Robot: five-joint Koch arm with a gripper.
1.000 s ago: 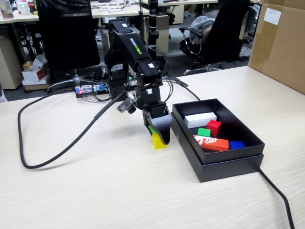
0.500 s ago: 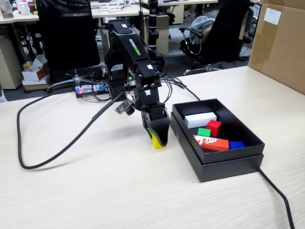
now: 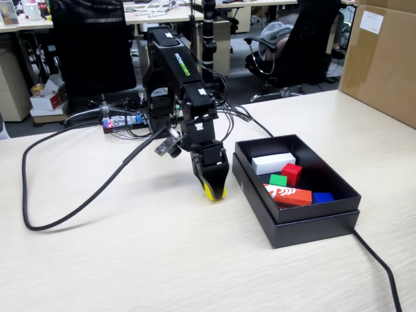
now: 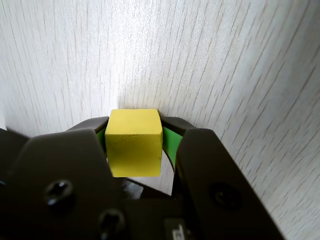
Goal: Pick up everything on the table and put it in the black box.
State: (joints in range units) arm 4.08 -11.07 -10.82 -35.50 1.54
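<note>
The gripper (image 3: 212,190) is clamped on the yellow cube (image 4: 134,142), jaws squeezing both sides, low over the table (image 3: 130,260) just left of the black box (image 3: 312,224), where the green cube (image 3: 278,180) and red cube (image 3: 292,173) already sit.

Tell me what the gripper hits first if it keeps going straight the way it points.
The gripper, closed on the yellow cube, points straight down, so it would likely meet the table just beneath it first.
</note>
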